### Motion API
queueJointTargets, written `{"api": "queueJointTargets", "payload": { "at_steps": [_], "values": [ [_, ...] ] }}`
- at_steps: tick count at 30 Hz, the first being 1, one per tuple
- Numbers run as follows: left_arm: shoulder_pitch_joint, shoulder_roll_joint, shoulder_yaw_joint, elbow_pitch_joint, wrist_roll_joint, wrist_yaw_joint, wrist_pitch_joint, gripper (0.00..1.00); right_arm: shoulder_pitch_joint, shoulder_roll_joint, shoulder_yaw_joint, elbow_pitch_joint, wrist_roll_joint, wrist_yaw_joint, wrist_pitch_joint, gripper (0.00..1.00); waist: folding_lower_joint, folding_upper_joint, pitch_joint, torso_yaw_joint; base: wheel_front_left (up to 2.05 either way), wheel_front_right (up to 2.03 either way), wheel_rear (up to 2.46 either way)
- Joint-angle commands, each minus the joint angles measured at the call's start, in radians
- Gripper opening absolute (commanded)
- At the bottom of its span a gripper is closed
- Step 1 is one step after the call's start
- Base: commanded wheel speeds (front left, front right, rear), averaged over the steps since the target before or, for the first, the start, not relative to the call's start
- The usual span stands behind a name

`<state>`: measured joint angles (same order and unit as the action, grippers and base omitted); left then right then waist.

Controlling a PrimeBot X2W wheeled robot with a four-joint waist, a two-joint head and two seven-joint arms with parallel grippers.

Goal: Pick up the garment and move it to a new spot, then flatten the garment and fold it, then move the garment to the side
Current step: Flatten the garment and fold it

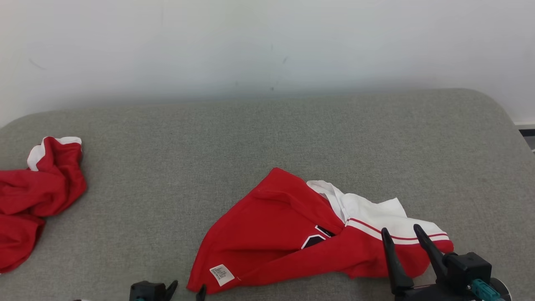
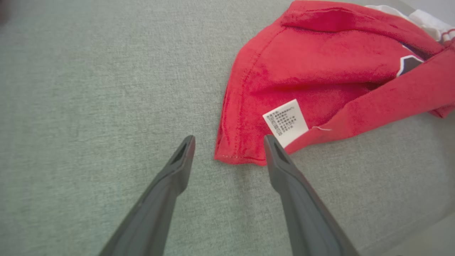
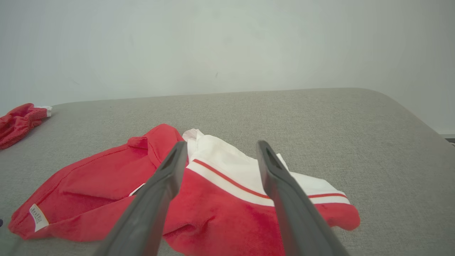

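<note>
Grey fabric surface (image 1: 267, 138) held the crumpled red-and-white jersey garment (image 1: 284, 225) near me. It looked soft, light and floppy, so my left gripper (image 2: 229, 138) and right gripper (image 3: 220, 144), both wide and empty, faced its ends, best pinched at the hems.

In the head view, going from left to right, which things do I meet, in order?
Crumpled red cloth → left gripper → red and white garment → right gripper.

The grey padded top (image 1: 267, 133) is carrying a red-and-white garment (image 1: 284, 225) near its front edge. A crumpled red cloth (image 1: 37, 196) is lying at its left edge.
</note>
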<state>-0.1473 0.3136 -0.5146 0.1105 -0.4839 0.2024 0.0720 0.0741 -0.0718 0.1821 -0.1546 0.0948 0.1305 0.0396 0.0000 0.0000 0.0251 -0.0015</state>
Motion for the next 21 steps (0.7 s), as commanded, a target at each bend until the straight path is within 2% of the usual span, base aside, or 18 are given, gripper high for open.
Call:
{"api": "queueJointTargets", "payload": {
  "at_steps": [1,12,13,14,15,21],
  "values": [
    [-0.014,-0.009,-0.013,0.031,-0.012,-0.015,0.013,1.0,-0.005,-0.004,0.003,0.002,0.004,0.001,0.001,1.0,0.0,0.0,0.016,-0.015,0.0,0.0,0.0],
    [-0.056,-0.038,-0.024,0.138,-0.039,-0.04,0.018,1.0,-0.024,-0.013,-0.007,0.006,0.01,0.001,0.0,1.0,0.0,0.0,0.056,-0.033,0.0,0.0,0.0],
    [-0.059,-0.039,-0.024,0.144,-0.041,-0.041,0.016,0.84,-0.026,-0.014,-0.01,0.007,0.011,0.001,0.0,1.0,0.0,0.0,0.058,-0.033,0.0,0.0,0.0],
    [-0.063,-0.041,-0.025,0.148,-0.042,-0.041,0.013,0.3,-0.029,-0.015,-0.014,0.008,0.011,0.001,0.002,1.0,0.0,0.0,0.06,-0.033,0.0,0.0,0.0],
    [-0.066,-0.042,-0.027,0.15,-0.042,-0.045,0.012,0.0,-0.032,-0.017,-0.018,0.008,0.013,0.001,0.003,1.0,0.0,0.0,0.062,-0.033,0.0,0.0,0.0],
    [-0.085,-0.042,-0.031,0.14,-0.033,-0.042,0.007,0.0,-0.075,-0.053,-0.08,0.022,0.03,0.001,0.024,1.0,0.0,0.0,0.08,-0.032,0.0,0.0,0.0]
  ]
}}
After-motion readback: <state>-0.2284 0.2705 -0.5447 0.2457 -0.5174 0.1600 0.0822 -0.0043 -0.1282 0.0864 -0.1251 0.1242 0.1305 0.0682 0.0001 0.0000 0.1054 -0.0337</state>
